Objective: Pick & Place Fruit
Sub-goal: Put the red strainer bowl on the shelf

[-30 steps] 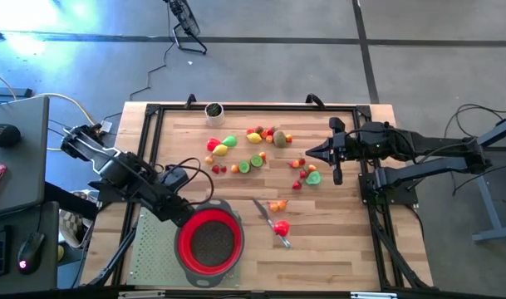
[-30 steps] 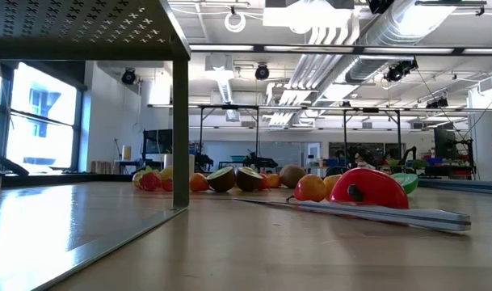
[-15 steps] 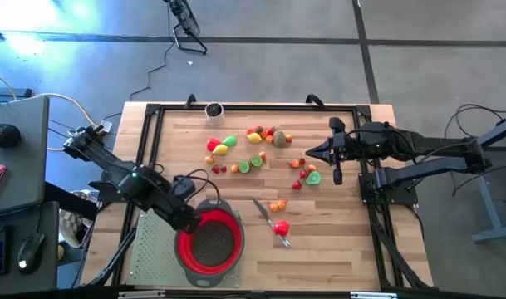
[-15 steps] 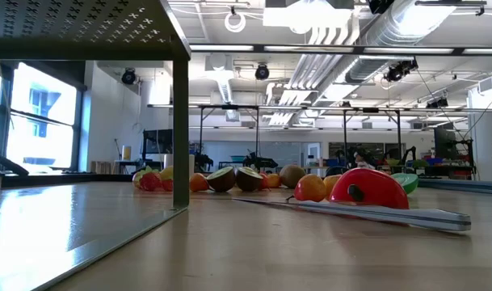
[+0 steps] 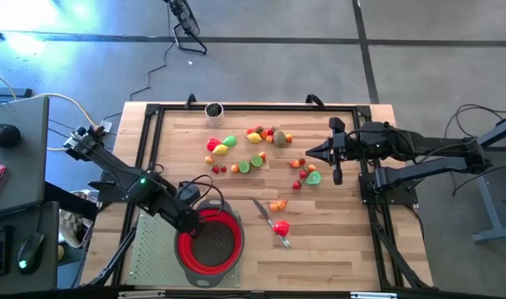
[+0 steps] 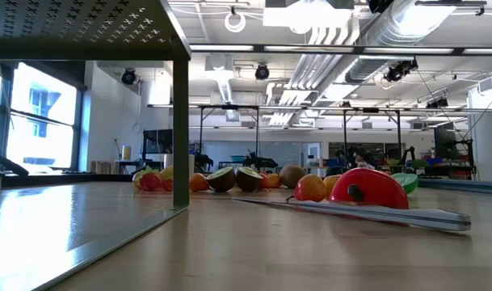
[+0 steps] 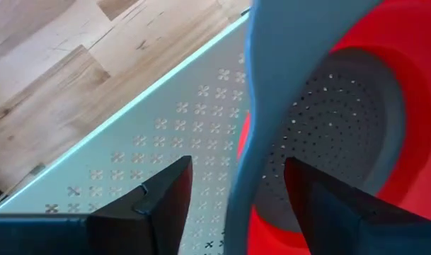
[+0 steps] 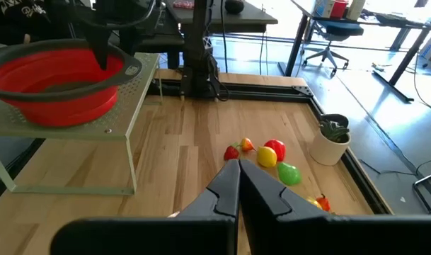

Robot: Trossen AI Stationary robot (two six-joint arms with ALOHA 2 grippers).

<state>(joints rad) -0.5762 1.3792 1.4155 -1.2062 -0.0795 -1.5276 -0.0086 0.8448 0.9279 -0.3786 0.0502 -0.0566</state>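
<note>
High view: left gripper (image 5: 189,223) lower left, fingers astride strainer (image 5: 209,242) rim, closing on it. Right gripper (image 5: 309,153) center-right, fingers closed, empty. Fruit (image 5: 262,154) scattered mid-frame w/ knife (image 5: 271,223).

Table top (image 5: 336,241): pale wood planks, visible grain, satin sheen in the low view. Frame (image 5: 261,107) around it: black metal. Raised shelf (image 8: 123,99): pale perforated sheet metal, matt, cross-shaped holes. Strainer (image 5: 208,242): red bowl looks like soft matt plastic or silicone, smooth grey rim, perforated base. Toy fruits (image 5: 257,135): glossy, probably plastic; red piece (image 6: 368,191) shines. Knife (image 6: 367,213): smooth grey, dull gleam, material unclear. Cup (image 8: 328,146): matt off-white. Right gripper (image 8: 238,185) fingers: matt black plastic.
</note>
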